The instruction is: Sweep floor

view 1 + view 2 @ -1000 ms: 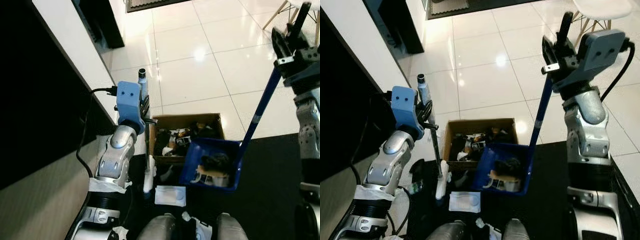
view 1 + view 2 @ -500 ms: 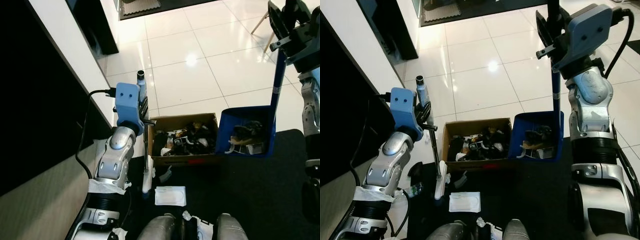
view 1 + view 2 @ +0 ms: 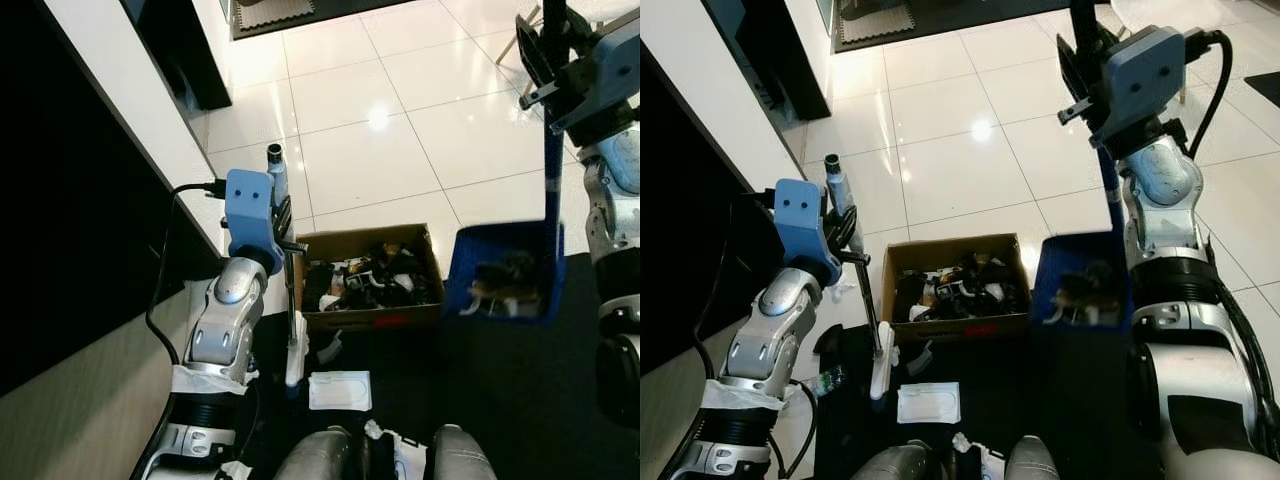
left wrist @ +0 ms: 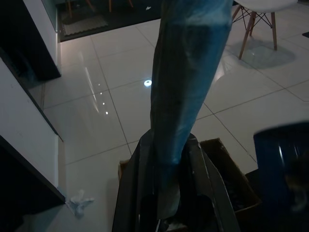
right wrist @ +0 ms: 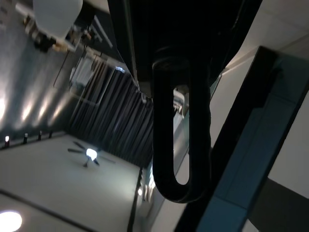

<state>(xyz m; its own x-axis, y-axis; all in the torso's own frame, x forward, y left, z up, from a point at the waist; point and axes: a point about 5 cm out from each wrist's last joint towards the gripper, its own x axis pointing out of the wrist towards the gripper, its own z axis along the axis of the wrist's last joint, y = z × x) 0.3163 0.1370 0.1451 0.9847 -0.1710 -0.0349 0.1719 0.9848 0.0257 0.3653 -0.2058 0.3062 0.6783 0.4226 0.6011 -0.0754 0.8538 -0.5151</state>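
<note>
Emptying looks half-done: right end effector (image 3: pixel 1087 75), upper right, grips the loaded blue dustpan (image 3: pixel 1080 285) handle; left end effector (image 3: pixel 845 235) holds the broom (image 3: pixel 872 320); next, tip into cardboard box (image 3: pixel 950 290) mid-frame.

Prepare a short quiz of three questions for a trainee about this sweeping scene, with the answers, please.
1. True or false: the blue dustpan is empty.
2. Which gripper holds the broom? A) left B) right
3. What stands between the broom and the dustpan?

Key
1. False: debris lies in it.
2. A: the left gripper is shut on its handle; the right gripper holds the dustpan's long handle.
3. A cardboard box full of rubbish.
</note>
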